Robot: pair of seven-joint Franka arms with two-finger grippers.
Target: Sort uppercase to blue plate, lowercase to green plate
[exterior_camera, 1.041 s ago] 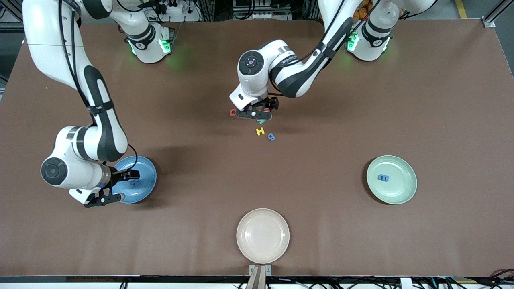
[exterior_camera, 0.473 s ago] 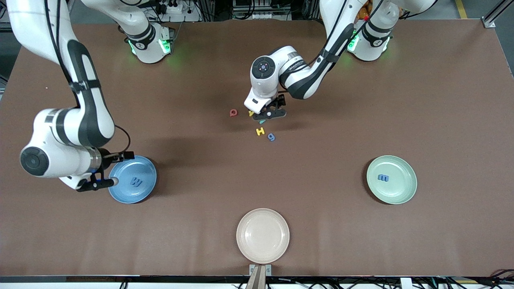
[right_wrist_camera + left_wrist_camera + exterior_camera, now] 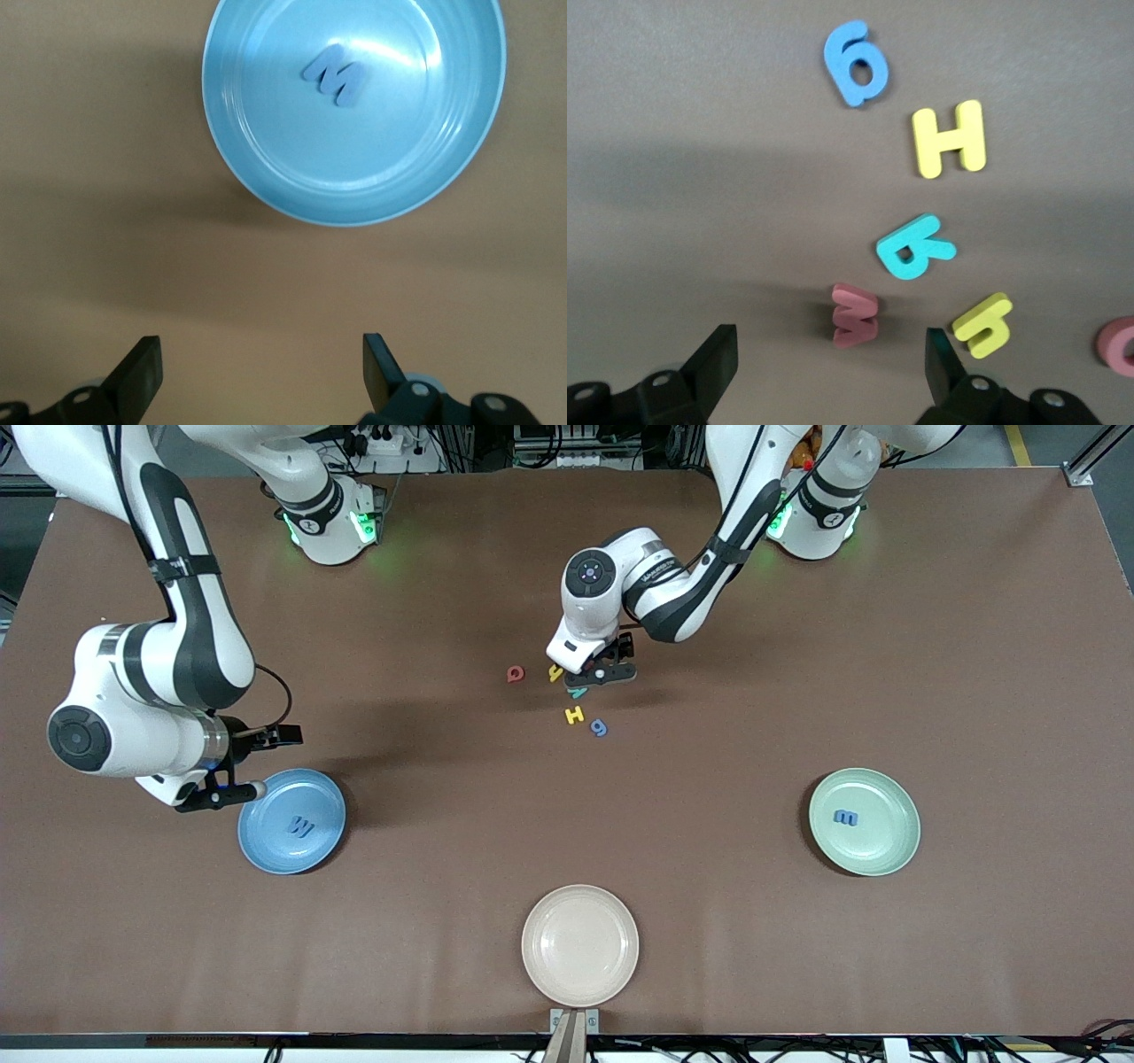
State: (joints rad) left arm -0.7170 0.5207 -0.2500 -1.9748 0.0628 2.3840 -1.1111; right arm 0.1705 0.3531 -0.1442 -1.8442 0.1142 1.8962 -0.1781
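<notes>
Pulling back from the blue plate [image 3: 266,855], our right gripper [image 3: 266,763] hangs wide and empty over the table just beside its rim, the blue M [image 3: 300,828] delivered. Mid-table, our left gripper [image 3: 833,363] has come down, jaws wide astride the red w [image 3: 855,314], next for the green plate [image 3: 886,850].

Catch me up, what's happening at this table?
Two arms are sorting foam letters onto plates. The left gripper, fingers apart and holding nothing, is down over the red w in the letter cluster at mid-table. The right gripper is open and empty beside the blue plate, where the blue M lies. The blue m lies in the green plate.
</notes>
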